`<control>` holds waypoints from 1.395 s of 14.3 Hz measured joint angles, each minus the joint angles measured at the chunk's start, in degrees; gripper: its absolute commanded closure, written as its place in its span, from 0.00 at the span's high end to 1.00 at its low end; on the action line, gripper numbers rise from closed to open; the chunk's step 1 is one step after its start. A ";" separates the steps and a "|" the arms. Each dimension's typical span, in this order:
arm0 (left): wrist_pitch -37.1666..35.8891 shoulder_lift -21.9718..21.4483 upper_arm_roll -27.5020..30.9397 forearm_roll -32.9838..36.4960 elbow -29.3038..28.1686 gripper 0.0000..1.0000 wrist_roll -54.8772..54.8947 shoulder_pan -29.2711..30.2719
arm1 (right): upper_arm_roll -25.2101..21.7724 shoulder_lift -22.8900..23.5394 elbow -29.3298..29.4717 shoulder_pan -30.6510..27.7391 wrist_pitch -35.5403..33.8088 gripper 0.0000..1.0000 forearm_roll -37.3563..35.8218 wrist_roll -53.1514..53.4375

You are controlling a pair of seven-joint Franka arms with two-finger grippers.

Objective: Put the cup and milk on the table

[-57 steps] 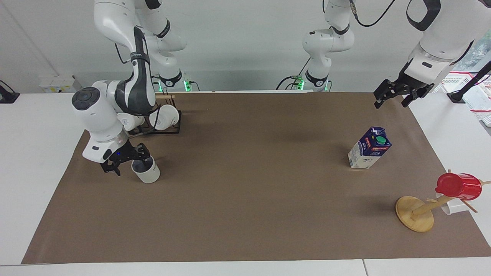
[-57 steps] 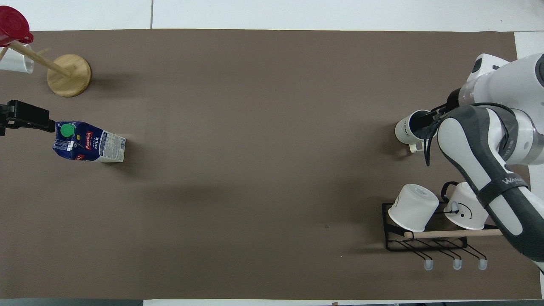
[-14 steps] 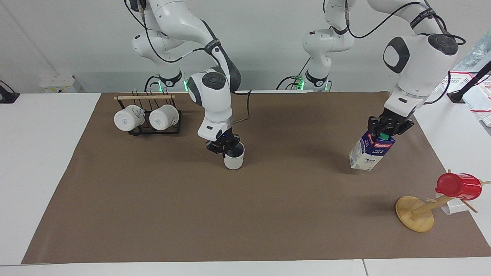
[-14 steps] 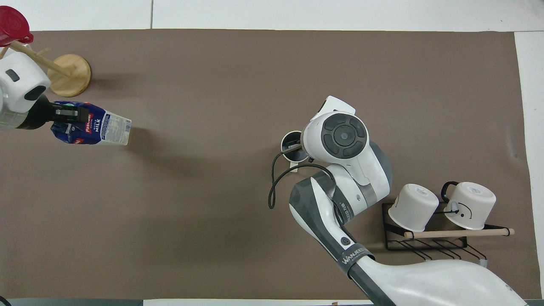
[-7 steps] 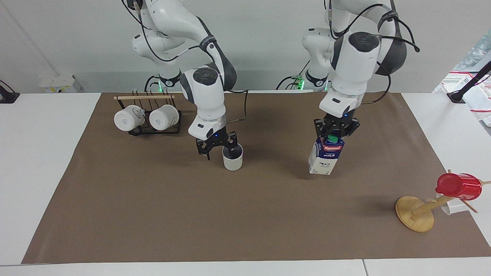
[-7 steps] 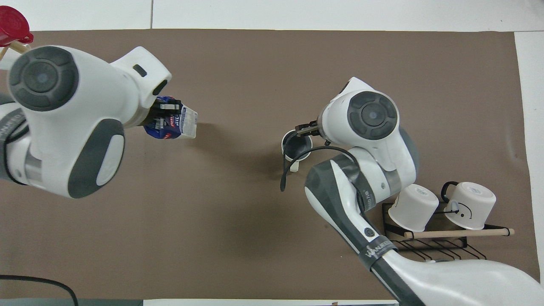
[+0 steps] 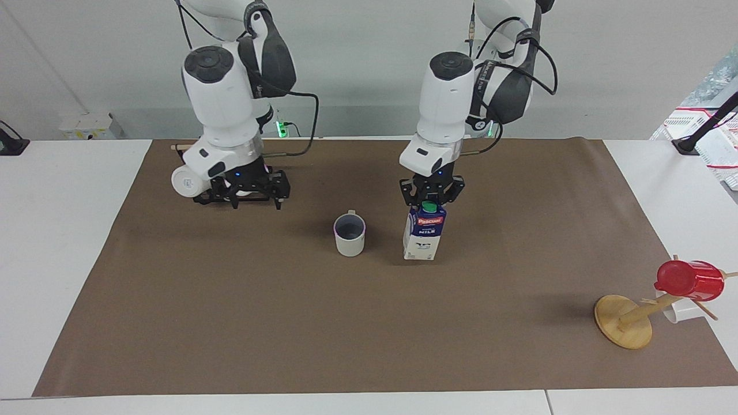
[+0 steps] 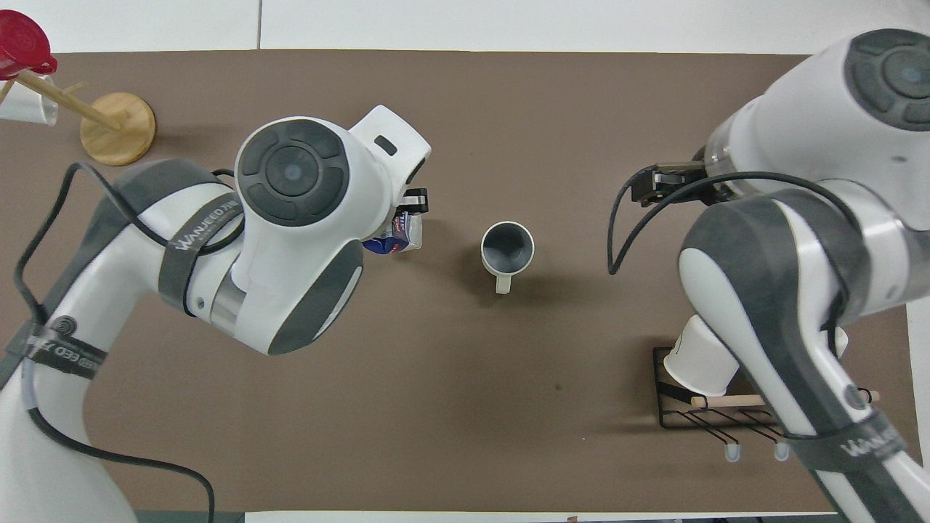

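Black fingers of the left gripper (image 7: 431, 199) pinch the top of the milk (image 7: 425, 237), which hangs upright above the mat (image 7: 369, 323) near the table's (image 7: 52, 230) middle. At the carton's nine o'clock in the facing view, just beside it, the cup (image 7: 349, 234) stands upright and free. The right gripper (image 7: 254, 194) hangs spread wide and empty, in front of the mug rack (image 7: 196, 190), up at the cup's ten o'clock.

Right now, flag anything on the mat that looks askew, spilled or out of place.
Nothing stands out. The cup stands upright on the mat, free of the open right gripper. The milk hangs upright in the air beside it, its top in the shut left gripper. No spill shows.
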 measured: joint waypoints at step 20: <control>0.01 4.94 0.03 1.11 1.19 0.00 -12.63 -6.23 | 0.80 -5.67 5.96 -13.35 -15.98 1.00 -0.02 -12.15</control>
